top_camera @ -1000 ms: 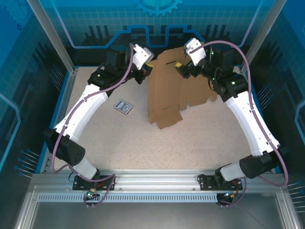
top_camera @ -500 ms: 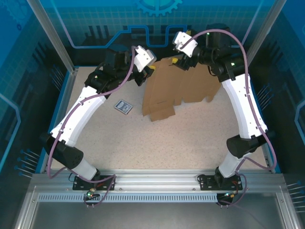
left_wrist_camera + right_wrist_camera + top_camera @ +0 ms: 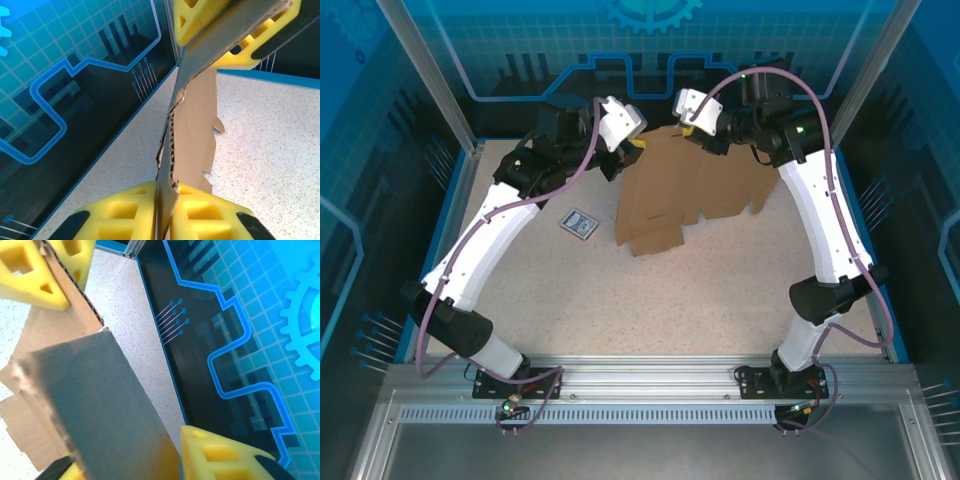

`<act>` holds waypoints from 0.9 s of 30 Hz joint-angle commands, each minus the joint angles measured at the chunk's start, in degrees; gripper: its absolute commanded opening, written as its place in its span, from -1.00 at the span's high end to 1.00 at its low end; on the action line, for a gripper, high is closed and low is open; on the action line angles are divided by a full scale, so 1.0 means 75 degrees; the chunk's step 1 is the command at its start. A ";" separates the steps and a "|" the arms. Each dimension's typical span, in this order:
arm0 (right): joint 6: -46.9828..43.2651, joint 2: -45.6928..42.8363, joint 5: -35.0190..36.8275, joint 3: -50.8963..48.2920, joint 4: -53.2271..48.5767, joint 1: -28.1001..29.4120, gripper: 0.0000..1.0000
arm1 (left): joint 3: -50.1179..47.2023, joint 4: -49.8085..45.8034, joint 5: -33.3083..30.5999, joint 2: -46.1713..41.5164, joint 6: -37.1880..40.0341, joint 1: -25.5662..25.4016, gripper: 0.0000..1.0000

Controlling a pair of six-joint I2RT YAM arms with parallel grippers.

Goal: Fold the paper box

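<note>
Pads (image 3: 125,210) of left gripper (image 3: 165,195) are closed on the corrugated edge of the paper box (image 3: 692,190), pinching its far-left corner close to the rear wall. The right gripper (image 3: 132,460) is closing on the far edge of the same sheet, w/ the two grippers near each other but apart. Box sits at centre-rear of the table (image 3: 720,290), far edge raised between the jaws of both grippers, panel sloping down toward the arm bases w/ near flaps down at the tabletop; small printed card (image 3: 579,223) lies flat to the left of box, apart from it.
</note>
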 commanded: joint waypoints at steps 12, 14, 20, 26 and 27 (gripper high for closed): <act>0.2493 -0.1478 -0.2769 -0.0971 0.1290 -0.1663 1.00 | -0.2309 0.2523 0.0250 -0.1904 -0.2273 0.1229 -0.72; 0.2899 -0.1762 -0.3160 -0.1338 0.1678 -0.1925 1.00 | -0.3010 0.3218 0.0432 -0.2254 -0.2951 0.1678 -0.81; 0.3908 -0.2227 -0.3529 -0.1848 0.2366 -0.2351 1.00 | -0.4012 0.4075 0.0383 -0.2598 -0.4016 0.2479 -0.93; 0.4752 -0.2481 -0.3880 -0.2128 0.2786 -0.2692 1.00 | -0.4362 0.4547 0.0373 -0.2616 -0.4648 0.3151 -0.98; 0.4866 -0.2528 -0.3924 -0.2215 0.2884 -0.2738 1.00 | -0.4399 0.4557 0.0379 -0.2603 -0.4747 0.3265 -0.98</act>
